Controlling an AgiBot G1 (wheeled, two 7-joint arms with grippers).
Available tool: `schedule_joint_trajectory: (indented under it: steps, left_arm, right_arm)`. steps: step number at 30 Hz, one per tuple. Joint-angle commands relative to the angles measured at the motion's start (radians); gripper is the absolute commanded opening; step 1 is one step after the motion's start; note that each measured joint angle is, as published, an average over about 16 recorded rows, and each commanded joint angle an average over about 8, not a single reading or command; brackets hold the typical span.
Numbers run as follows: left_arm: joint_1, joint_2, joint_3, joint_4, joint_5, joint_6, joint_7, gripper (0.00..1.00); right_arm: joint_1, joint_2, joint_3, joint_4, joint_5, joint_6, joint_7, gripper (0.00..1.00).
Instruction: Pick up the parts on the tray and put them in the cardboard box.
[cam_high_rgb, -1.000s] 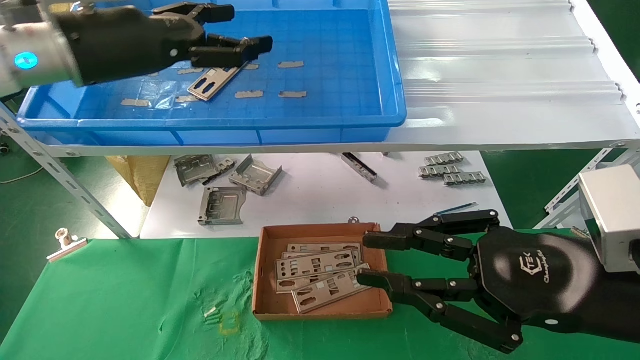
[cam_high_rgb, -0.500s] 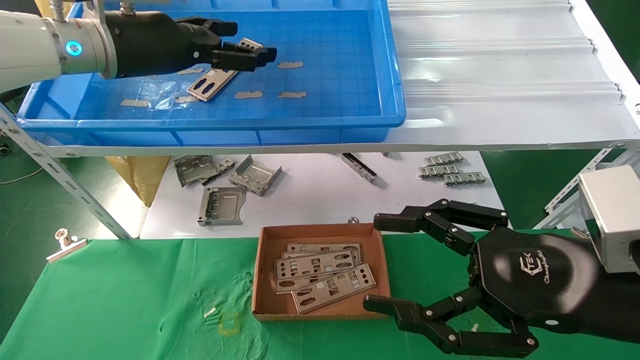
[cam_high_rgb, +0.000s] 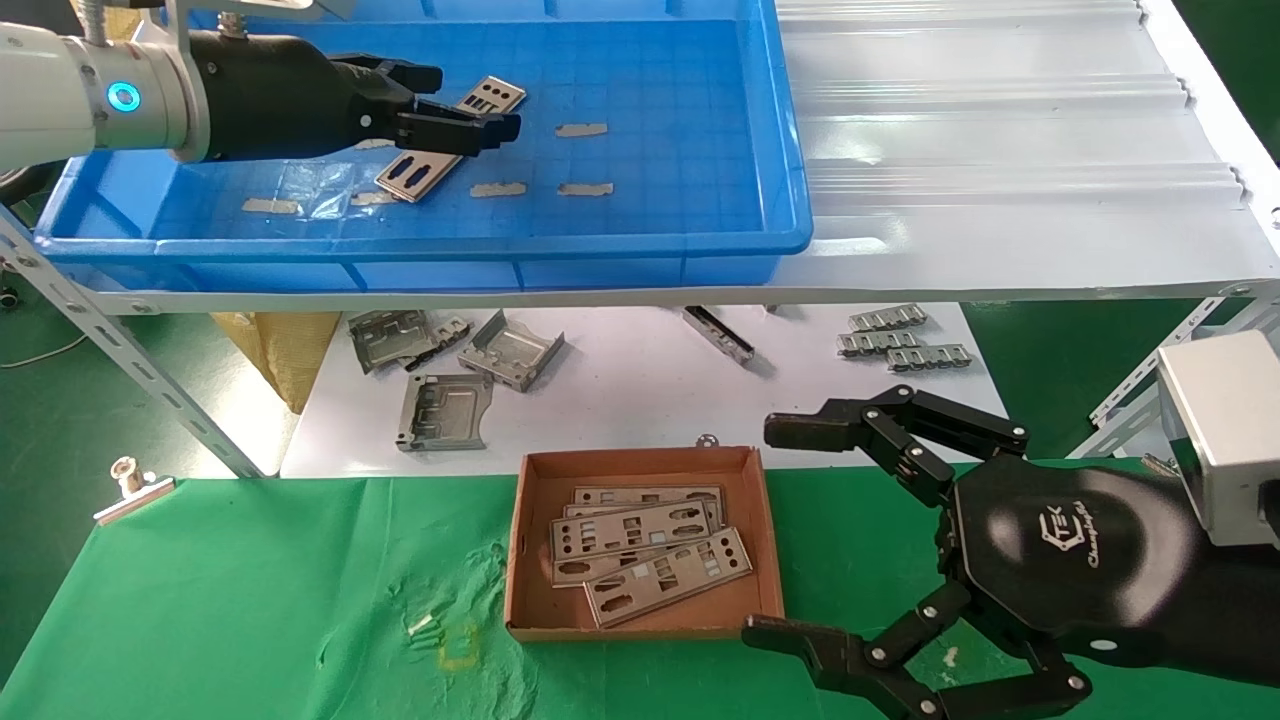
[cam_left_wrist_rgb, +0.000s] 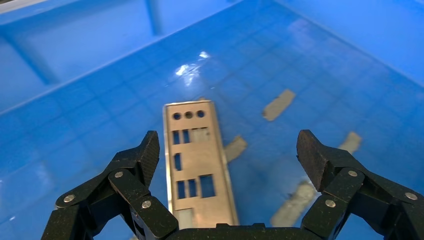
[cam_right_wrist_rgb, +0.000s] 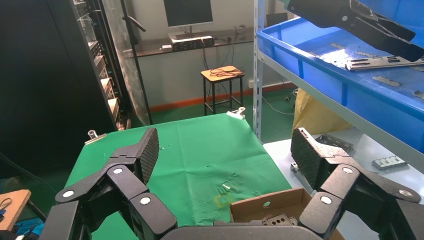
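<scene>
One silver punched part (cam_high_rgb: 412, 172) (cam_left_wrist_rgb: 197, 165) lies flat on the floor of the blue tray (cam_high_rgb: 700, 190) (cam_left_wrist_rgb: 325, 60). My left gripper (cam_high_rgb: 470, 100) (cam_left_wrist_rgb: 230, 150) hovers open just above its middle, holding nothing; the part sits nearer one finger. The cardboard box (cam_high_rgb: 640, 458) (cam_right_wrist_rgb: 265, 206) on the green cloth holds several parts (cam_high_rgb: 640, 555) stacked flat. My right gripper (cam_high_rgb: 775, 530) (cam_right_wrist_rgb: 226, 150) stands wide open and empty just right of the box, its fingertips outside the box's right wall.
Under the tray's shelf, a white sheet carries bent metal brackets (cam_high_rgb: 445, 365) and ridged strips (cam_high_rgb: 905, 342). A metal clip (cam_high_rgb: 132, 485) lies on the green cloth at the left. A slanted shelf strut (cam_high_rgb: 120, 350) stands at the left.
My right gripper opened wide, leaving a part lying in the box. My left gripper shifted a little left over the tray's part.
</scene>
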Motion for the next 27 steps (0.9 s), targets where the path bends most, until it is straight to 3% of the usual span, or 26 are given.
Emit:
schedule_joint_trajectory:
  steps: [1, 27]
  left_arm:
    - [-0.005, 0.006, 0.004, 0.011, 0.006, -0.018, -0.009, 1.0]
    - [-0.002, 0.023, 0.036, 0.026, 0.051, -0.054, -0.073, 0.99]
  right_arm:
    - [0.0, 0.0, 0.0, 0.0, 0.0, 0.0, 0.0, 1.0]
    - [0.0, 0.0, 0.0, 0.0, 0.0, 0.0, 0.0, 1.0]
